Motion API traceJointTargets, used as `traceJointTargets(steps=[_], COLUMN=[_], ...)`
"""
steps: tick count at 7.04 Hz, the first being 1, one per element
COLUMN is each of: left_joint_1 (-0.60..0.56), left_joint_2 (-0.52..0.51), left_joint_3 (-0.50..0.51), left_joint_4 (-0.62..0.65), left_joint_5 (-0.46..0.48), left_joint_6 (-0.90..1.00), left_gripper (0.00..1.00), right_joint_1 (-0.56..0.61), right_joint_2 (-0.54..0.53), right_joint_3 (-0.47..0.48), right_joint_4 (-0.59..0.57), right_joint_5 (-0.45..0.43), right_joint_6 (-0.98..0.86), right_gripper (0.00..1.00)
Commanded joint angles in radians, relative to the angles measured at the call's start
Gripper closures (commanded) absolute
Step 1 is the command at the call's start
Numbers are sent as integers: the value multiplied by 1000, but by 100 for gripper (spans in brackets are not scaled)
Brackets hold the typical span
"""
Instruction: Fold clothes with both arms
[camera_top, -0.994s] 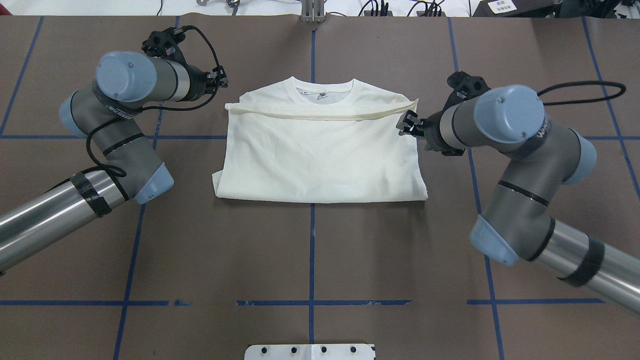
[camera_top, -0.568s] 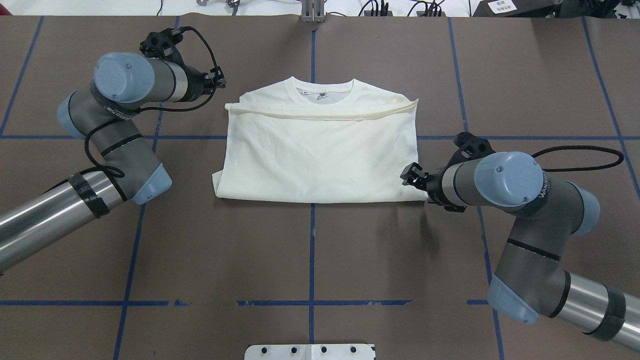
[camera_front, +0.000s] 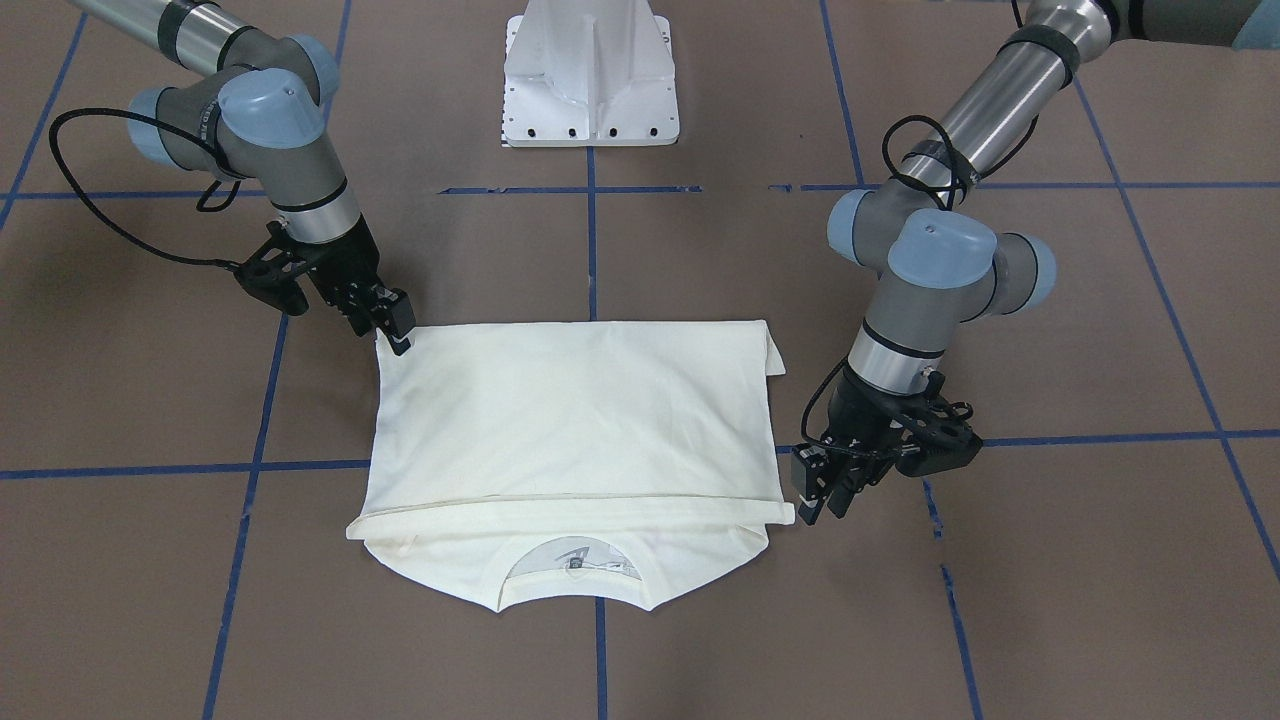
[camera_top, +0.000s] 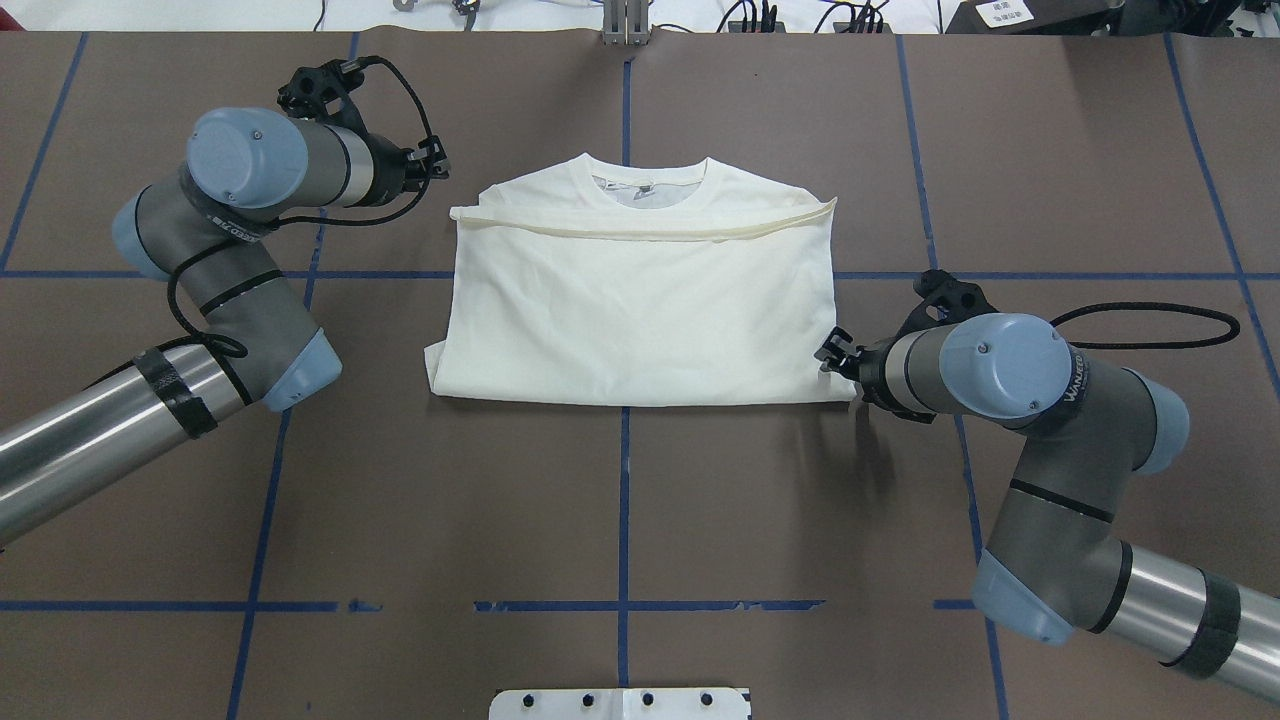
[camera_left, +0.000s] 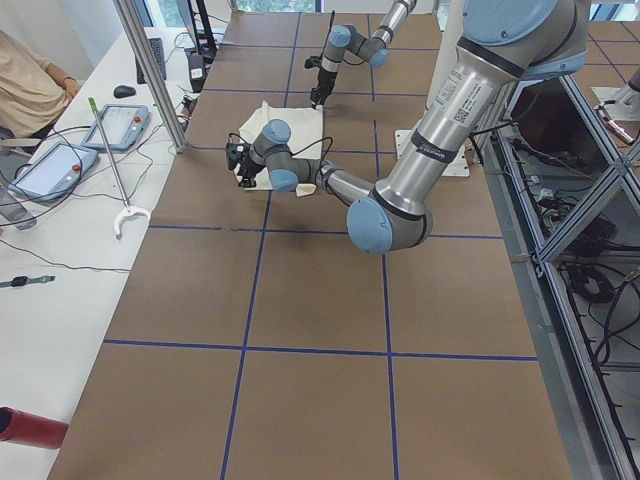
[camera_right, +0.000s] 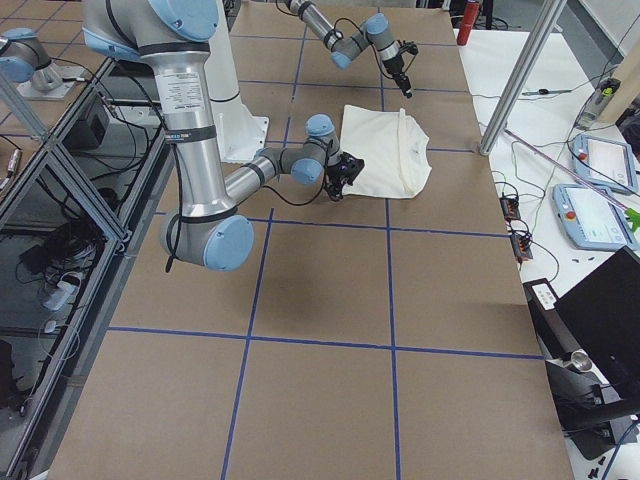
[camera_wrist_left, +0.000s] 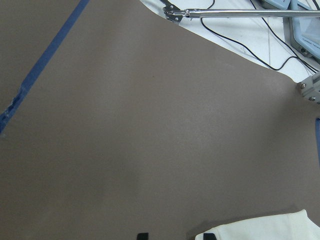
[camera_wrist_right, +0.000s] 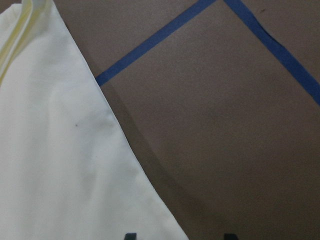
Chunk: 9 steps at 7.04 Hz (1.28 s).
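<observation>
Shirt (camera_front: 570, 420) lies folded; released right hand (camera_front: 400, 335) straddles its edge, released left hand (camera_front: 818, 498) beside a corner.

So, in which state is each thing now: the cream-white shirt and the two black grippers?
Cream-white fabric shirt: folded into a rectangle, flat on the brown table, collar exposed.
Left black two-finger gripper: open, empty, beside the shirt's collar-end corner.
Right black two-finger gripper: open, straddling the shirt's edge at its folded corner.
</observation>
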Motion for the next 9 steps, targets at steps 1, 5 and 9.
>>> traceJointTargets(steps=[1,5,9], left_joint_1=[0,23,29], left_joint_2=[5,329,415], left_joint_3=[-27,-465,-590], left_joint_4=[4,36,50], left_joint_5=[-2,-78,-305], left_joint_6=[0,-15,-55], left_gripper=[53,47,43], right_joint_1=[0,3,-226], right_joint_2=[2,-33,-251], right_joint_3=[10,92,382], right_joint_4=[0,8,20], right_joint_5=[-2,9,18], right_joint_6=[14,57,124], right_gripper=[100,100,100])
